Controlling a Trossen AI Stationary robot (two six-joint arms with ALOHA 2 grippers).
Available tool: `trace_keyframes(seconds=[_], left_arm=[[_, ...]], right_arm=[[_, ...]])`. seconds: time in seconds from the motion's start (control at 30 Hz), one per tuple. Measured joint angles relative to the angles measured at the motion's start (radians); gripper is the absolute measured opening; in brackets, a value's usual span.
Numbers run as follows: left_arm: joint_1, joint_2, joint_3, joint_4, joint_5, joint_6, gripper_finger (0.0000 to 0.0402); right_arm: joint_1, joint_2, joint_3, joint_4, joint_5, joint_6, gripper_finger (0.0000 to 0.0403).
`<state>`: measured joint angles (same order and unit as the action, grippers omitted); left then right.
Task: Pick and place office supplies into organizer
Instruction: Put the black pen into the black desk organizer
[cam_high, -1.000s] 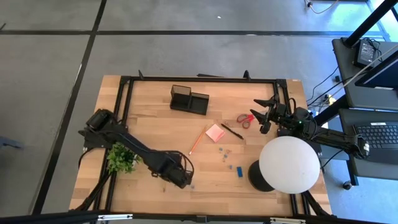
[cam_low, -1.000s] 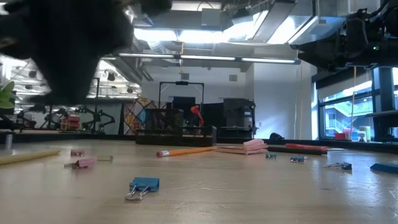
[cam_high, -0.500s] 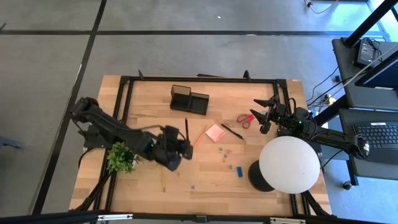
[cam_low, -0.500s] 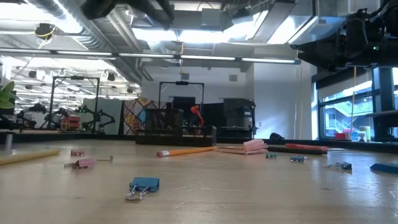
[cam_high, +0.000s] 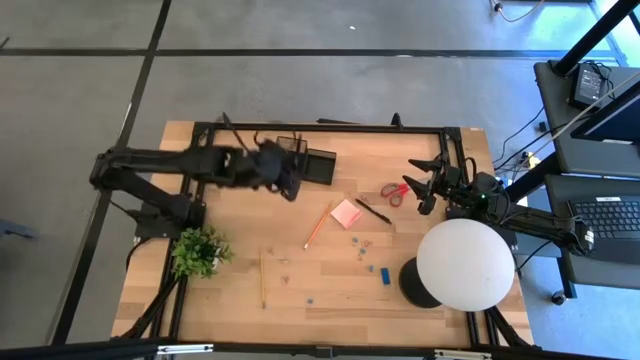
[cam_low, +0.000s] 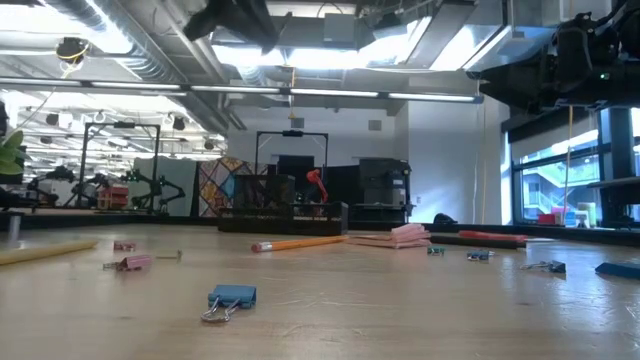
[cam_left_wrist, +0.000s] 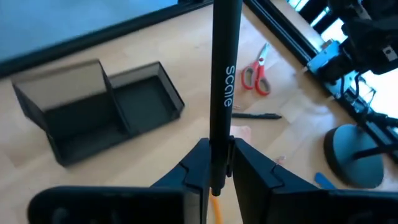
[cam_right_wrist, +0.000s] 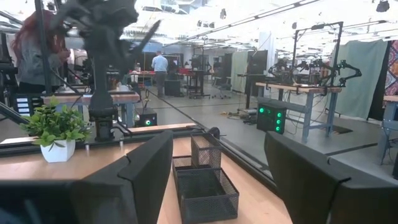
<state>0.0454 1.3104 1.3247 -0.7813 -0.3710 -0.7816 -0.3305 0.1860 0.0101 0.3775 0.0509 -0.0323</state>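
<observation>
The left claw (cam_left_wrist: 214, 168) is pinching a slim black pen (cam_left_wrist: 222, 81) between its two dark fingers, the smooth round barrel standing straight up out of the grip with pale lettering along its side. In the high view this claw (cam_high: 283, 176) is hanging over the far part of the pale wooden surface (cam_high: 240, 245), just beside the organizer (cam_high: 305, 160). The organizer (cam_left_wrist: 99, 109) is a black mesh piece, a taller square cup joined to a lower rectangular tray.

The right claw (cam_high: 425, 185) is waiting at the surface's right edge, its fingers spread apart and gripping nothing, next to the red-handled scissors (cam_high: 393, 192).

Loose supplies are lying in the middle of the wood grain: a pink square sticky-note pad (cam_high: 346, 212), an orange-brown pencil (cam_high: 317, 227) slanting just beside it, a second black pen (cam_high: 373, 210) on the pad's other side, a small blue block (cam_high: 384, 274), and a pale yellow pencil (cam_high: 262, 277) nearer the front edge. A blue binder clip (cam_low: 230, 298) with wire handles is sitting close in the low view.

A leafy green plant (cam_high: 197, 251) and a smooth white globe lamp (cam_high: 464, 264) are standing at the front corners.
</observation>
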Motion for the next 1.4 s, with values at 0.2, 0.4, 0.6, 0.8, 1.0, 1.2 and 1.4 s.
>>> trace_keyframes(seconds=[0.2, 0.4, 0.6, 0.8, 1.0, 1.2, 1.4], left_arm=[[0.18, -0.014, 0.0, -0.001, 0.158, 0.248, 0.005], [0.304, -0.014, 0.0, -0.001, 0.284, 0.405, 0.005], [0.379, -0.014, 0.0, -0.002, 0.32, 0.525, 0.005], [0.411, -0.013, 0.0, -0.002, 0.328, 0.64, 0.005], [0.418, -0.013, 0.0, -0.002, 0.328, 0.738, 0.005], [0.418, -0.013, 0.0, -0.001, 0.328, 0.744, 0.005], [0.418, -0.013, 0.0, -0.001, 0.328, 0.744, 0.005]], right_arm=[[0.0, 0.0, 0.0, 0.0, 0.0, 0.001, 0.0257], [0.0, 0.0, 0.0, 0.0, 0.0, 0.002, 0.0257], [0.0, 0.001, 0.0, 0.043, 0.0, 0.171, 0.0257], [-0.008, 0.001, 0.0, 0.06, 0.0, 0.381, 0.0257], [-0.008, 0.011, 0.036, 0.077, -0.022, 0.393, 0.0257], [-0.007, 0.183, 0.269, 0.004, -0.022, 0.311, 0.0257], [-0.008, 0.501, 0.544, -0.144, -0.022, 0.25, 0.0257]])
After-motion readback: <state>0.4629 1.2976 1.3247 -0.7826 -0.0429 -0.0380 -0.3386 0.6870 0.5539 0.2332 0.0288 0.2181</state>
